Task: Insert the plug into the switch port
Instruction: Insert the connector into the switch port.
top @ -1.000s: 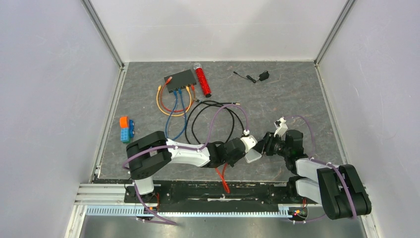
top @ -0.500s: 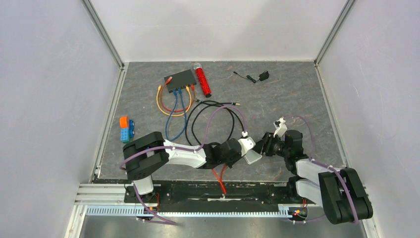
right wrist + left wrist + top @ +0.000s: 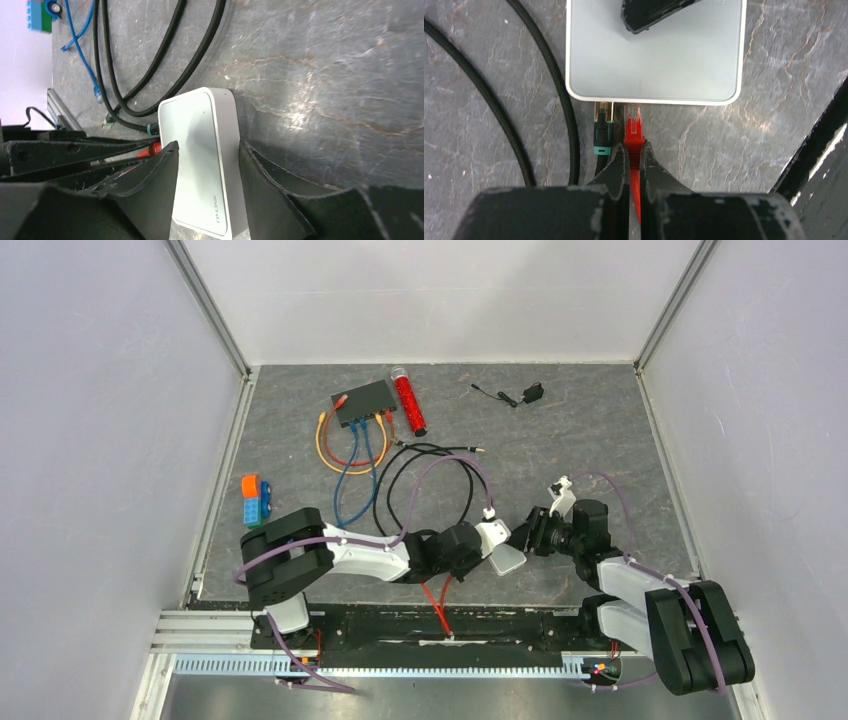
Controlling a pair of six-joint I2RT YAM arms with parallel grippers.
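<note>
I'm seeing a red cylinder (image 3: 409,406) lying at the far side of the grey table (image 3: 600,440). A small black adapter (image 3: 533,393) with a thin lead is sitting well off to its right. Orange (image 3: 320,445) and blue cables (image 3: 347,468) are trailing toward me, and black cable (image 3: 555,80) is looping mid-table. An orange, blue and green block toy (image 3: 254,500) is sitting near the left edge. I'm also holding a red connector (image 3: 602,132).

Dark stone-patterned table (image 3: 600,430) carries black switch (image 3: 364,400), red tube (image 3: 408,402), white box (image 3: 505,558), looped cables (image 3: 420,480) (black), toy bricks (image 3: 254,499).
</note>
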